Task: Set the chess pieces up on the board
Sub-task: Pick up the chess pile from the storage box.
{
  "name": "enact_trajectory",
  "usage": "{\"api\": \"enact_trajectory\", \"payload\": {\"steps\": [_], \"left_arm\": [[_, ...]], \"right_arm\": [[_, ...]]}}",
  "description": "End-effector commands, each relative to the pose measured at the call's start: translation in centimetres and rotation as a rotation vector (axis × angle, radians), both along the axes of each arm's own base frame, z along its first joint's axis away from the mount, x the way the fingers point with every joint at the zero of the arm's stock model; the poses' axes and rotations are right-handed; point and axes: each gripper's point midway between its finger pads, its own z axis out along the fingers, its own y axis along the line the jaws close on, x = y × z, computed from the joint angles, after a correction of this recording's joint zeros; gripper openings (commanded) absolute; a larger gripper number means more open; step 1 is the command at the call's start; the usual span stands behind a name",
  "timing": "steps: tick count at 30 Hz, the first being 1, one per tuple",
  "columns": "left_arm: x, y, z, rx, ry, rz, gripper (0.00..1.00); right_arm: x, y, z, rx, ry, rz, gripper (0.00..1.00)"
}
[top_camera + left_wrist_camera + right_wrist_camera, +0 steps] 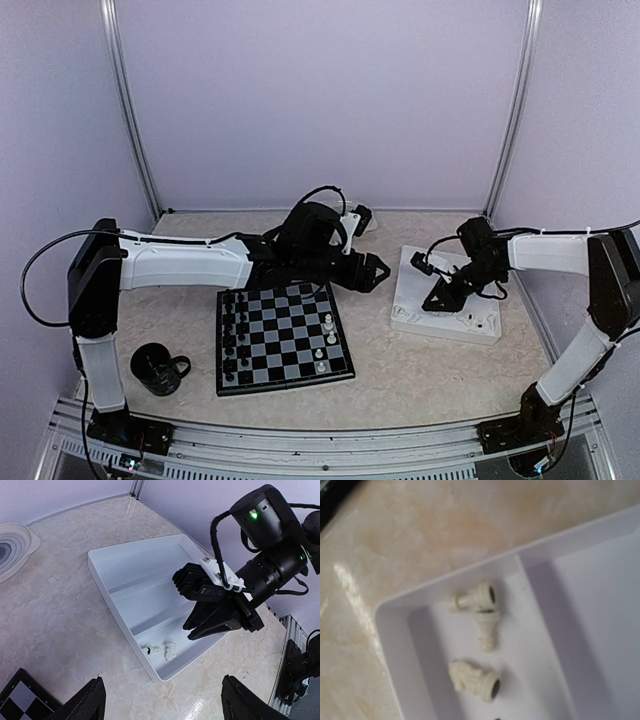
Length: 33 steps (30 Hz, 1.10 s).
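The board (285,338) lies at centre left, its corner also showing in the left wrist view (20,700). Black chess pieces (235,335) stand in its left columns and a few white ones (328,328) near its right edge. Three white pieces (480,680) lie on their sides in an end compartment of the white tray (480,325), also seen from the left wrist (170,651). My left gripper (378,272) hovers between board and tray, open and empty (162,678). My right gripper (440,300) points down into the tray just above those pieces (190,632); its jaws are slightly open.
A dark mug (155,368) stands left of the board. A pale ribbed bowl (12,545) sits behind my left arm. The tray (115,562) has raised walls and a divider. Enclosure walls and metal posts close in the back and sides.
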Motion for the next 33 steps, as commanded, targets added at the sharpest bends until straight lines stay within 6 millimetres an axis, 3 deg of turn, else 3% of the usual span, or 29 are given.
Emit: {"api": "enact_trajectory", "payload": {"steps": [1,3,7,11,16,22,33], "left_arm": [[-1.3,-0.8,-0.1,-0.032,0.001,-0.022,0.79],[-1.6,-1.0,-0.3,-0.031,0.000,-0.024,0.79],[-2.2,-1.1,-0.4,-0.025,-0.003,-0.026,0.79],[-2.4,-0.8,-0.3,-0.020,-0.009,-0.027,0.79],[-2.2,-0.9,-0.3,-0.004,-0.022,-0.030,0.79],[-2.1,-0.9,-0.9,0.011,-0.021,-0.027,0.79],[-1.9,-1.1,-1.5,0.018,-0.019,-0.021,0.79]], "right_arm": [[-0.3,-0.3,-1.2,0.013,0.085,-0.015,0.21],[-0.3,-0.6,-2.2,-0.012,0.110,-0.024,0.27],[0.0,-1.6,-1.4,-0.061,0.044,-0.037,0.38],[-0.4,-3.2,-2.0,-0.152,-0.004,-0.028,0.39],[-2.3,-3.5,-3.4,-0.173,0.037,0.038,0.39],[-2.4,-4.1,-5.3,-0.221,0.062,0.054,0.37],[-2.2,-4.1,-7.0,-0.243,0.059,0.069,0.21]]}}
